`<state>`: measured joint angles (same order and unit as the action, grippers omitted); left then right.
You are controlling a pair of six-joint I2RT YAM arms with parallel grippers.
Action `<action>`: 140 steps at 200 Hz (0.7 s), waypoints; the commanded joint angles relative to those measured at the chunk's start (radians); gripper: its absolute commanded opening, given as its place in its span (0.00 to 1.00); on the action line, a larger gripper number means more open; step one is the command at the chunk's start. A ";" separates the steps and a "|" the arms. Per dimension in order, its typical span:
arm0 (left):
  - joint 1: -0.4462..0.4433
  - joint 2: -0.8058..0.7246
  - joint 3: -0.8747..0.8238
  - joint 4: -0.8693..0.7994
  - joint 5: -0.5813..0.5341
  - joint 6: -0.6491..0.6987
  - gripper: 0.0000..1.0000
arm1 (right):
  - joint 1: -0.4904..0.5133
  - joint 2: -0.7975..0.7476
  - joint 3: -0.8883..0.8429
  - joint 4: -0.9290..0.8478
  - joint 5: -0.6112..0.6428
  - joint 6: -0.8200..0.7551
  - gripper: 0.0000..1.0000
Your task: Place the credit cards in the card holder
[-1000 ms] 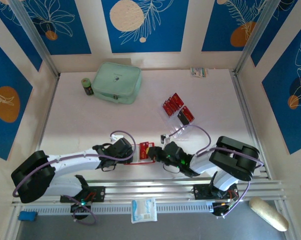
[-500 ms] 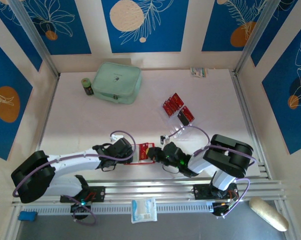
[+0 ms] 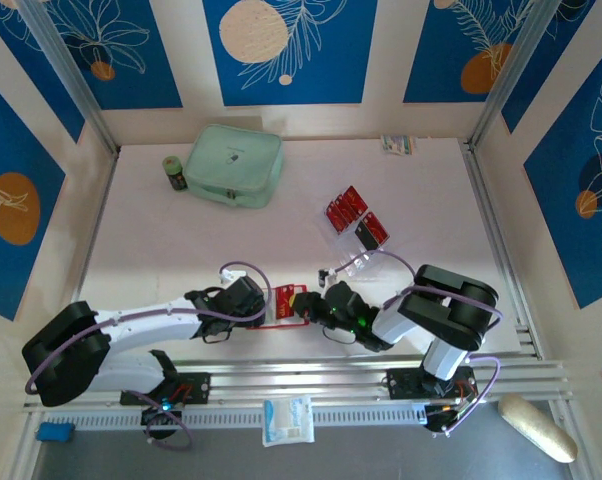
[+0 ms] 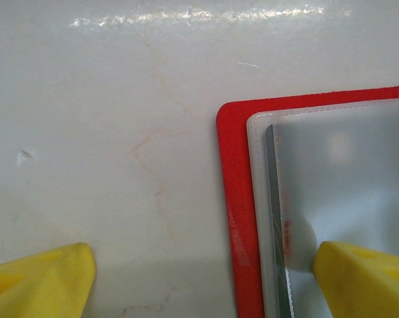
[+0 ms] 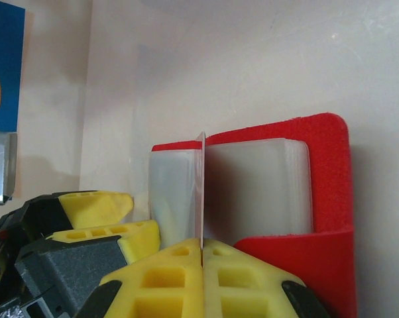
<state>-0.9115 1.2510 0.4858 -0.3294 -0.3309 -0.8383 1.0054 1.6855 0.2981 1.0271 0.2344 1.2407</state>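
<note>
The red card holder (image 3: 291, 298) lies open near the table's front edge, pale clear sleeves up (image 4: 345, 172) (image 5: 259, 185). My left gripper (image 3: 267, 304) (image 4: 203, 278) is open over its left edge. One yellow fingertip (image 4: 365, 271) rests on a sleeve and the other stands on bare table. My right gripper (image 3: 312, 306) (image 5: 203, 248) is shut on a red credit card held upright over the sleeves. Red credit cards (image 3: 347, 208) lie in the clear tray (image 3: 353, 262).
A mint-green zip case (image 3: 234, 165) and a small dark jar (image 3: 174, 172) stand at the back left. A small packet (image 3: 398, 144) lies at the back wall. Metal rails (image 3: 311, 376) run along the near edge just behind both grippers.
The right arm's elbow has swung a little to the left. Both grippers stay at the card holder, which has not moved.
</note>
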 commanded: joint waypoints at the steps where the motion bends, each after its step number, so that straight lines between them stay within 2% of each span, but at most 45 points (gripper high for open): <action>1: 0.011 0.019 -0.033 -0.094 0.013 0.001 0.88 | 0.007 0.004 -0.011 0.006 -0.043 0.006 0.00; 49: 0.011 -0.054 0.026 -0.153 0.010 0.017 0.89 | -0.010 -0.125 -0.016 -0.111 -0.029 -0.041 0.00; 98: 0.019 -0.154 0.083 -0.222 -0.011 0.030 0.93 | -0.044 -0.341 0.015 -0.380 -0.013 -0.125 0.00; 140: 0.043 -0.186 0.071 -0.247 -0.030 0.040 0.96 | -0.049 -0.459 0.037 -0.543 0.002 -0.171 0.00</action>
<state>-0.8894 1.0782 0.5488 -0.5163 -0.3313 -0.8200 0.9607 1.2797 0.3042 0.6216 0.2203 1.1248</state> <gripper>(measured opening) 0.957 0.061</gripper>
